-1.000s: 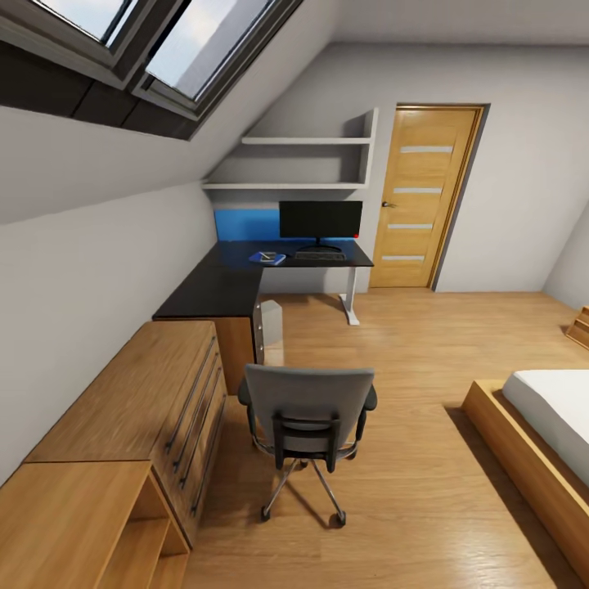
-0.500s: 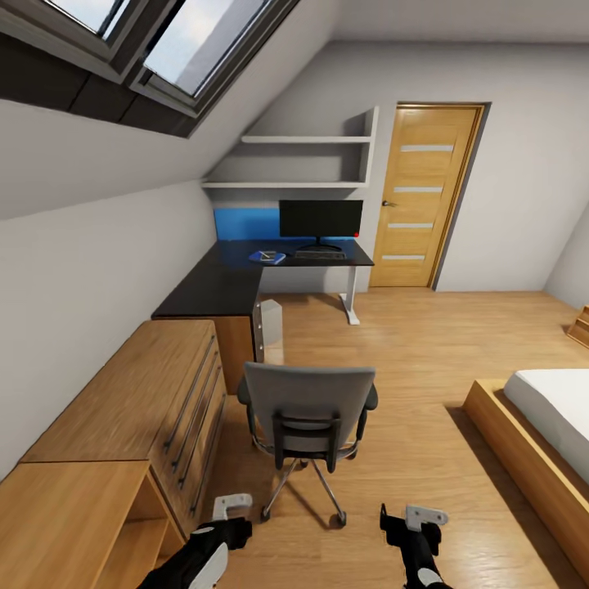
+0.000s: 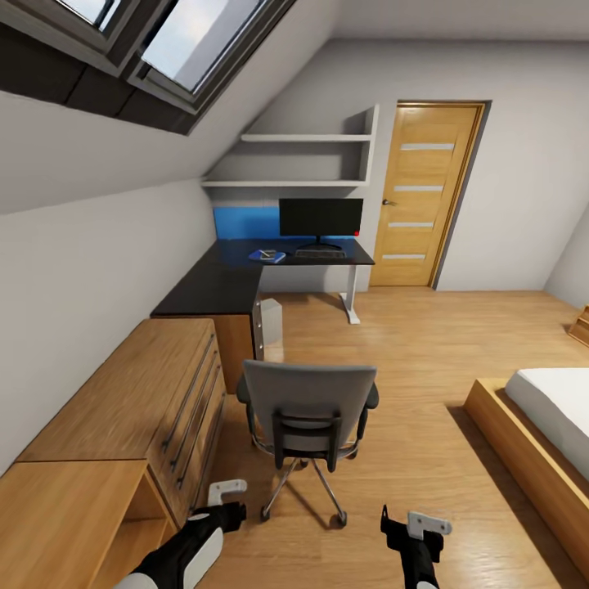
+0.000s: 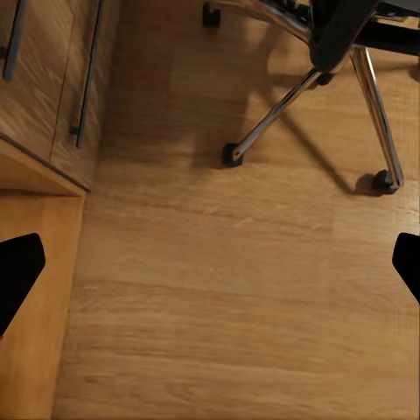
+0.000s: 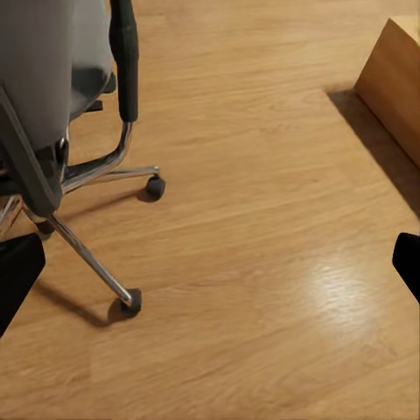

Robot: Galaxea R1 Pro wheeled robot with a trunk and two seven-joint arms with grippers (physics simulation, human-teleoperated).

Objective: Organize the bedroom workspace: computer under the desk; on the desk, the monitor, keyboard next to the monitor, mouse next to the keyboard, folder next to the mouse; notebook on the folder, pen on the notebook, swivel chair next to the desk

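Note:
The swivel chair (image 3: 307, 413) stands on the wood floor with its grey back toward me, apart from the desk (image 3: 214, 288). Its chrome base shows in the left wrist view (image 4: 280, 105) and the right wrist view (image 5: 83, 254). On the desk's far end stand the monitor (image 3: 321, 219), the keyboard (image 3: 320, 254) and the blue folder (image 3: 267, 257) with a small pale thing on it. Notebook, pen and mouse are too small to tell. The computer (image 3: 271, 324) stands under the desk. My left gripper (image 3: 225, 509) and right gripper (image 3: 409, 528) hang open and empty just behind the chair.
Low light-wood cabinets (image 3: 123, 409) line the left wall under the sloping ceiling. A bed with a wooden frame (image 3: 523, 458) is at the right. A wooden door (image 3: 421, 196) and wall shelves (image 3: 303, 159) are at the far end. Bare floor lies between chair and bed.
Both arms have come up into the head view from below; the left arm has risen a little further in the last half second. Chair and desk items have not moved.

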